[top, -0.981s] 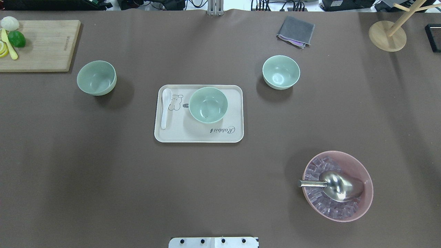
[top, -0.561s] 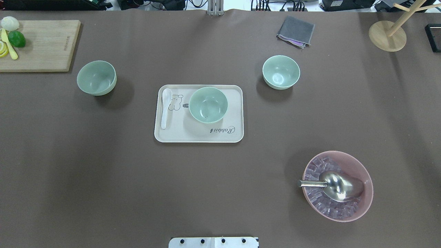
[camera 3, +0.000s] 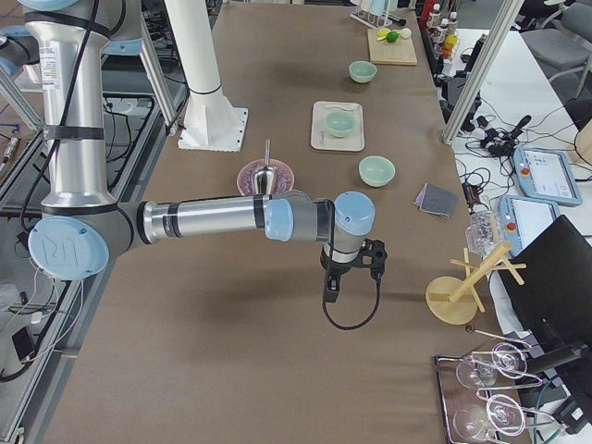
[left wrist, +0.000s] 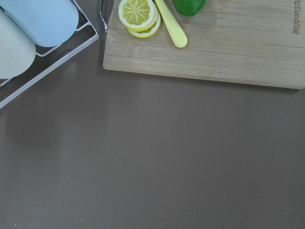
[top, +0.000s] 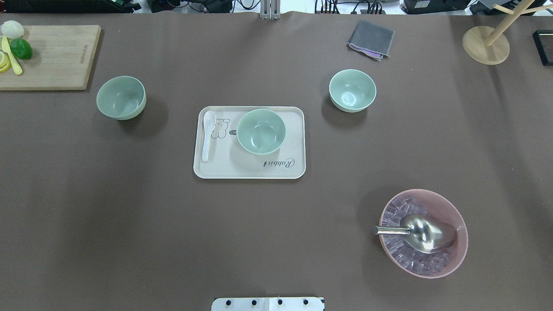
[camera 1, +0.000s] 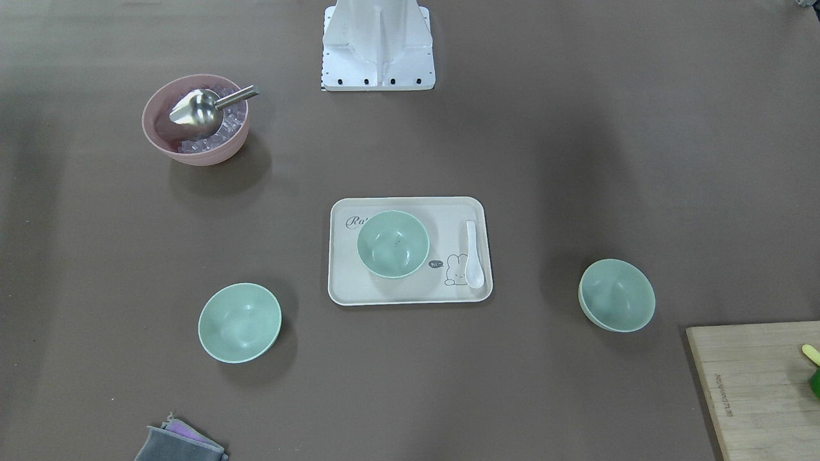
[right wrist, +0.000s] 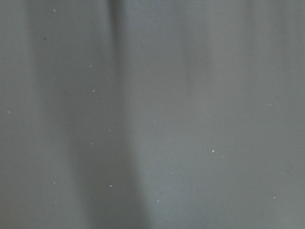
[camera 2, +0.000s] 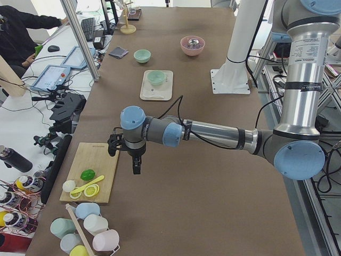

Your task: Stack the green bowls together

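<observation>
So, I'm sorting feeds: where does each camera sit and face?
Front-facing: opposite robot, sees its base.
Overhead: above table, looking down; base edge shows.
Exterior left: left end; left arm near.
Exterior right: right end; right arm near.
Left wrist: over cutting board; no body.
Right wrist: bare table; no body.
Shared: tray in first two.

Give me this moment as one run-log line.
stack: not started | green bowls: three, apart | middle bowl on tray | left gripper: near cutting board, state unclear | right gripper: over table, state unclear
</observation>
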